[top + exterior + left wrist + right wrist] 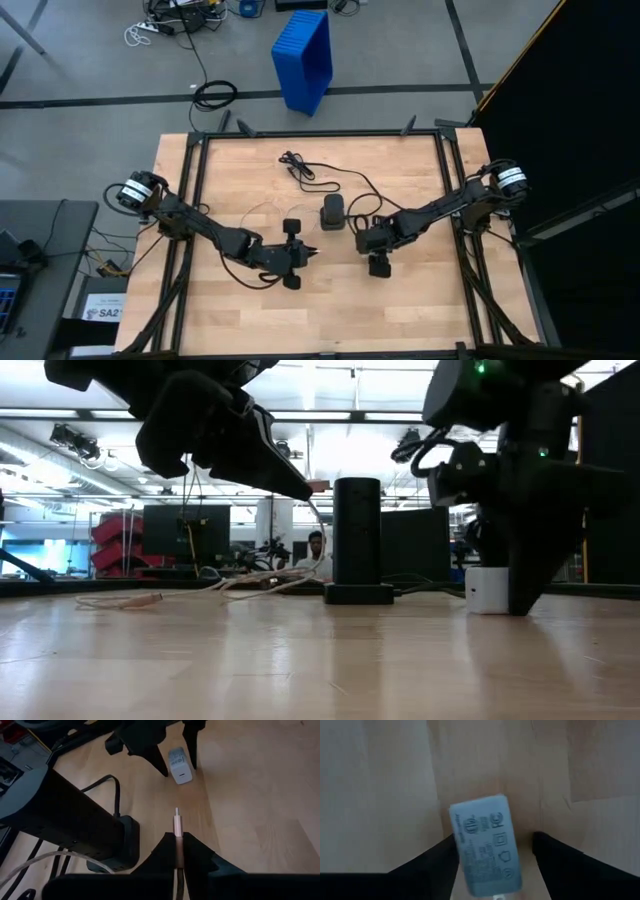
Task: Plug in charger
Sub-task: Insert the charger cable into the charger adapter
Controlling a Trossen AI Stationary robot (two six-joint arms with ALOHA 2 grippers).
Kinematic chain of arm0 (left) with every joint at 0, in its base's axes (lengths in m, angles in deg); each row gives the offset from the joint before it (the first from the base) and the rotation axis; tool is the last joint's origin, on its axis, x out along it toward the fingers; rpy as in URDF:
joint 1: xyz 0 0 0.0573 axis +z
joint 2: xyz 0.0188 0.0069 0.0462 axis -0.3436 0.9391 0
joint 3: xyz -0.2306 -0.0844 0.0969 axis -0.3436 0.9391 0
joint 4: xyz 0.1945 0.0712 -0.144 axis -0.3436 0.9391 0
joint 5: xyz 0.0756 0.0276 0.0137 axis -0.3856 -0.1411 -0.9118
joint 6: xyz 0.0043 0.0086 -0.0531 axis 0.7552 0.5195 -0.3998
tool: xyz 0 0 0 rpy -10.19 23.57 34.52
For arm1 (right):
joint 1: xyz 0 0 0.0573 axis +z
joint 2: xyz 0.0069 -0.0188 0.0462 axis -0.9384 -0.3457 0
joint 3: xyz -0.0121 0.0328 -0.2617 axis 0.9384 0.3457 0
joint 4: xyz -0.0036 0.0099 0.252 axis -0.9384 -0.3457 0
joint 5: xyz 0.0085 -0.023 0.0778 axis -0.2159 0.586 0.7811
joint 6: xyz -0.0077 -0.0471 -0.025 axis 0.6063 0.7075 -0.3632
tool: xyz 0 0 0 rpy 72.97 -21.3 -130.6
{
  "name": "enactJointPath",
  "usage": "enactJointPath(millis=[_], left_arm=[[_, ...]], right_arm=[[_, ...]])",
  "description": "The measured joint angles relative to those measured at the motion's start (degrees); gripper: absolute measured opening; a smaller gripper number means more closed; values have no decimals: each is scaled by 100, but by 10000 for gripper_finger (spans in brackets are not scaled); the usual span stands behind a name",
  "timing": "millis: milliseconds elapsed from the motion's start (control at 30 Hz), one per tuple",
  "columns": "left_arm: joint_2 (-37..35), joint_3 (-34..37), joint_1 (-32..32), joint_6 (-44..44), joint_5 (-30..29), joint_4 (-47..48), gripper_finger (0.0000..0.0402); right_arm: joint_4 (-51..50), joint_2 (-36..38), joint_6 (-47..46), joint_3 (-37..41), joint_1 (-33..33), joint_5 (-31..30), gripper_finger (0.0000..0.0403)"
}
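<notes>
The white charger block (180, 766) lay flat on the worktop (400, 310) just right of the black power tower (333, 212), near the middle. The right claw (175, 767) hung over it with its jaws spread partway, one finger on either side of the block and not gripping it. The block looked small, light and rigid, with smooth plastic faces that could slip, so a squeeze across its two broad sides would likely hold best. In the right wrist view its long axis ran roughly along the claw's reach, slightly skewed.

The left claw (176, 851) was shut on the pink cable plug (176, 822), raised above the worktop left of the tower. The plug was a thin, stiff metal tip on a limp cord (200, 588); it pointed right, toward the block.
</notes>
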Motion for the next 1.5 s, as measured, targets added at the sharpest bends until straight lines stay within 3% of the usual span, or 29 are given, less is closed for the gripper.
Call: enactJointPath(millis=[333, 567, 1000, 1167, 1367, 1500], left_arm=[[4, 0, 0, -28, -4, 1, 0], [4, 0, 0, -91, -4, 27, 0], [4, 0, 1, -109, -7, 18, 0], [4, 0, 2, -109, -7, 5, 0], [7, 0, 2, -109, -7, -86, 0], [7, 0, 2, -103, -8, -123, 0]], right_arm=[[1354, 68, -83, 675, 135, -45, 187], [1956, 237, -275, 1063, 259, -300, 189], [2444, 1350, -845, 2053, 636, -933, 201], [3759, 1513, -980, 2790, 702, -1046, 200], [5969, 1097, -967, 3597, 679, -1135, 207], [6803, 703, -900, 3730, 659, -1131, 210]])
